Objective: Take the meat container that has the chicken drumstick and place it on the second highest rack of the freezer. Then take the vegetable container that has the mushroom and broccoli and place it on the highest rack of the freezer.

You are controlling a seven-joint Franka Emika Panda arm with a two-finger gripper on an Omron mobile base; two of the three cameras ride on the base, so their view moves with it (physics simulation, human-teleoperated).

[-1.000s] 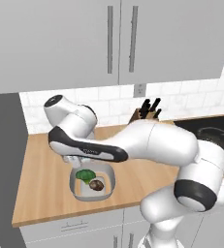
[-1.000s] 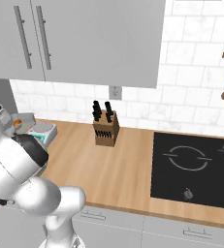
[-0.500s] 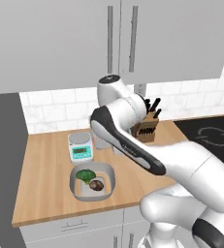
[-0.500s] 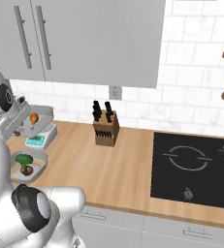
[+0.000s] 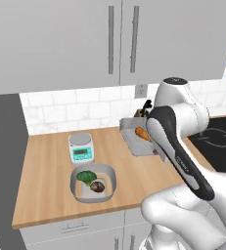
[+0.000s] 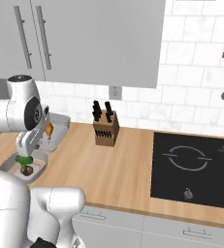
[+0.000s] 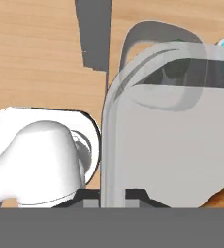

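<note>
The shallow rectangular grey meat tray with rounded corners [image 5: 140, 139] hangs in the air above the light wooden counter [image 5: 46, 166], roughly level, between the knife block and the small grey kitchen scale with a turquoise front panel [image 5: 81, 148]; its long axis runs from the wall side toward the counter's front edge. In it lies the small orange-brown chicken drumstick [image 5: 142, 133], slanting across the tray's floor; its bone end is too small to make out. The white arm rises from the lower right of the left base view, bends sharply at a dark-trimmed elbow and folds back down to the tray's near edge. In the hand view the gripper [image 7: 114, 194] is pinched tight on the tray's thin rim, which stands edge-on between the two dark tips. On the counter below, just in front of the scale, sits the deeper rounded-square grey tub [image 5: 93, 182] with a dark-green broccoli floret [image 5: 86, 176] and a dark-brown mushroom [image 5: 98, 186] touching each other inside. The scale's panel writing is unreadable.
</note>
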